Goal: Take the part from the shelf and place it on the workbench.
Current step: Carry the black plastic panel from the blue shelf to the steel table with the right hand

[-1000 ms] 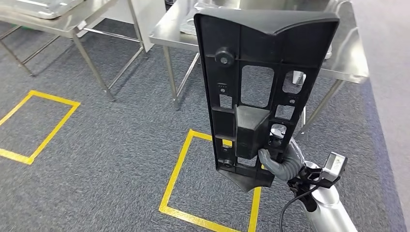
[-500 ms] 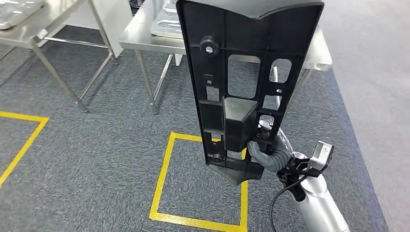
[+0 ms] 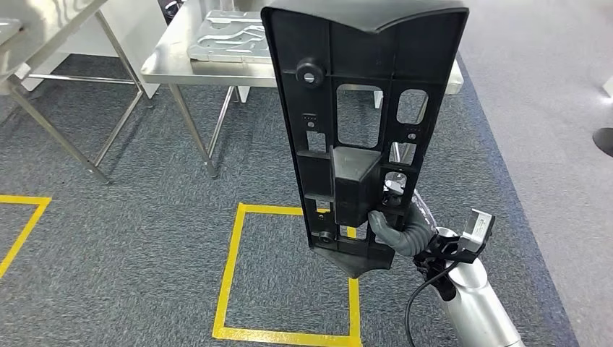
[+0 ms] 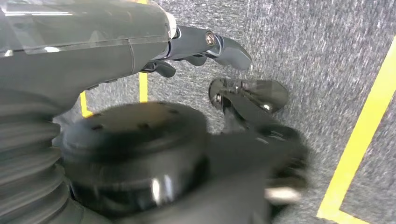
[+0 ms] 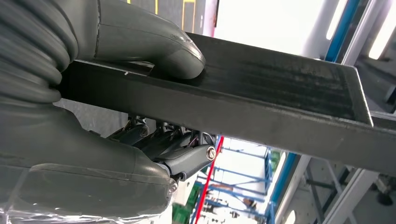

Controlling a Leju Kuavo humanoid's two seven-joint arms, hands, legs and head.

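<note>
A tall black plastic part (image 3: 361, 108) with cut-out windows and a boxy block on its face stands upright in front of me. My right hand (image 3: 401, 231) grips it low on its right edge. In the right wrist view the thumb lies along one face of the part's flat black edge (image 5: 280, 98) and the dark fingers (image 5: 187, 158) curl under the other. A steel workbench (image 3: 173, 69) stands beyond the part, partly hidden by it. My left hand (image 4: 140, 42) hangs over the grey carpet, holding nothing, with its fingers extended.
A silvery pressed tray (image 3: 228, 36) lies on the workbench. A second steel table (image 3: 43, 29) stands at the far left. Yellow tape marks a square (image 3: 231, 275) on the carpet under the part. Paler floor (image 3: 549, 87) runs along the right.
The whole picture has shifted: the camera has moved, and the workbench and the yellow square now sit further left. The part stays upright in my right hand's grip.
</note>
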